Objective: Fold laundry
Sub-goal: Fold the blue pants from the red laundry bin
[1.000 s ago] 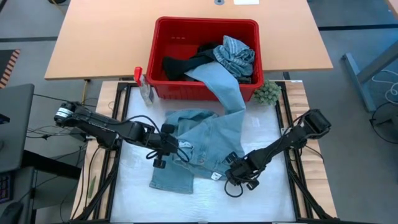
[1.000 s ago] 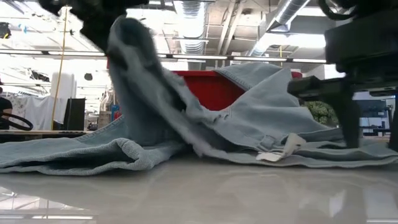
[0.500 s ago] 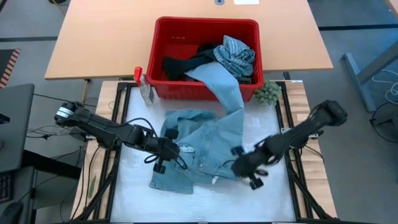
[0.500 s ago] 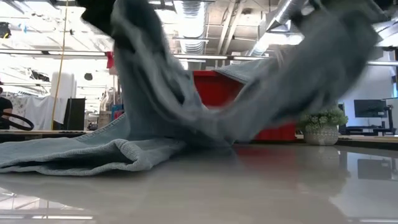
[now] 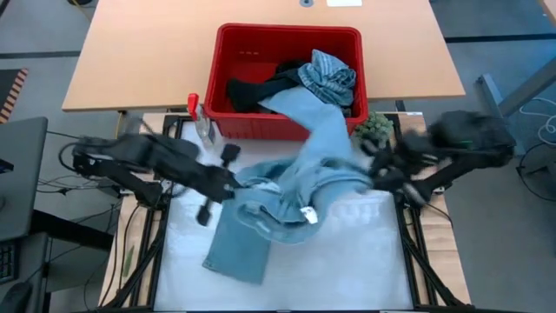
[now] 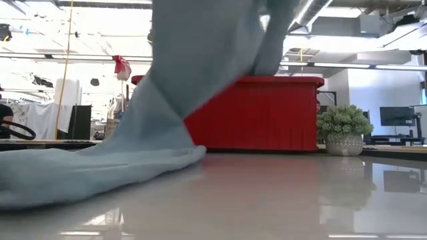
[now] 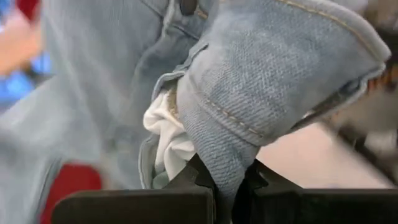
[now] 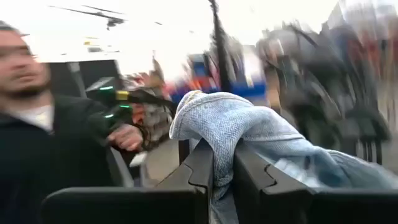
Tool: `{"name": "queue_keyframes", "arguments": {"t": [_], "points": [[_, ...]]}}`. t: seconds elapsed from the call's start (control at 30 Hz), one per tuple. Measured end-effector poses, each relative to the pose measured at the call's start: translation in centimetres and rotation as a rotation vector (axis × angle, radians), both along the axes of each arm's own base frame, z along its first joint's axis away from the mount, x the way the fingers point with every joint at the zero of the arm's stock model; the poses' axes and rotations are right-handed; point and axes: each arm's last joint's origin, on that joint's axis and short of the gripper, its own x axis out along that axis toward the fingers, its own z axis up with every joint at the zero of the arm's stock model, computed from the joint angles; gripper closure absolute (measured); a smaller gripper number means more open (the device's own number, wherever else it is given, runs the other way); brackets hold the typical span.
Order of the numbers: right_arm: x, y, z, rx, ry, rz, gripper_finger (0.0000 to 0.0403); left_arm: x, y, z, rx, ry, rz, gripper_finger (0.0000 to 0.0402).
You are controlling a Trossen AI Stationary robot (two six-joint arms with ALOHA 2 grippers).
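Both grippers hold the light blue jeans [image 5: 300, 187] up off the table.

Your left gripper [image 7: 227, 186] is clamped narrow on a seamed fold of the denim, with a white pocket lining [image 7: 168, 134] bunched just beside its fingers; in the high view it sits at the garment's left edge [image 5: 228, 178]. Your right gripper [image 8: 222, 171] is pinched tight on another fold of the same denim, at the garment's right side near the small green plant [image 5: 375, 129]. Between the two grippers the jeans hang lifted, one leg trailing down onto the white table [image 5: 365, 261] below your left gripper, the other leg running up over the rim of the red basket [image 5: 239, 39] beyond both tools. Inside the basket lie a black garment [image 5: 256, 89] and a grey-blue striped one [image 5: 328, 74]. A person [image 8: 43, 149] in dark clothes shows in the right wrist view, beyond the table.
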Motion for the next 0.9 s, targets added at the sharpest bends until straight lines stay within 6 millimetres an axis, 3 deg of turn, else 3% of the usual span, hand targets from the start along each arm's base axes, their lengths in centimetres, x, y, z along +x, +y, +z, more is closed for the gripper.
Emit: {"name": "queue_keyframes", "arguments": {"t": [0.2,0.4,0.5,0.57,0.7,0.83,0.9], "points": [[-1.6,2.5,5.9,-0.332,-0.433,0.005,0.0341,-3.9,0.3,7.7,-0.006,-0.371,-0.029,0.0401],[-0.8,5.2,10.1,-0.553,-0.754,-0.083,0.0341,-7.7,0.2,13.2,-0.011,-0.775,-0.137,0.0401],[0.3,6.1,11.8,-0.582,-0.847,-0.149,0.0341,-9.1,0.2,14.9,-0.02,-0.926,-0.164,0.0401],[1.4,6.7,12.1,-0.56,-0.937,-0.224,0.0341,-9.9,0.3,15.6,-0.021,-1.004,-0.177,0.0401],[1.8,6.9,12.7,-0.469,-1.09,-0.308,0.0341,-10.1,0.1,16.2,0.004,-1.087,-0.227,0.0401],[2.9,7.6,12.6,-0.448,-1.246,-0.188,0.0341,-9.1,-0.6,16.0,0.041,-1.112,-0.297,0.0401],[3.6,9.1,11.8,-0.464,-1.26,-0.081,0.0341,-8.4,-1.1,15.9,0.05,-1.122,-0.353,0.0401]]}}
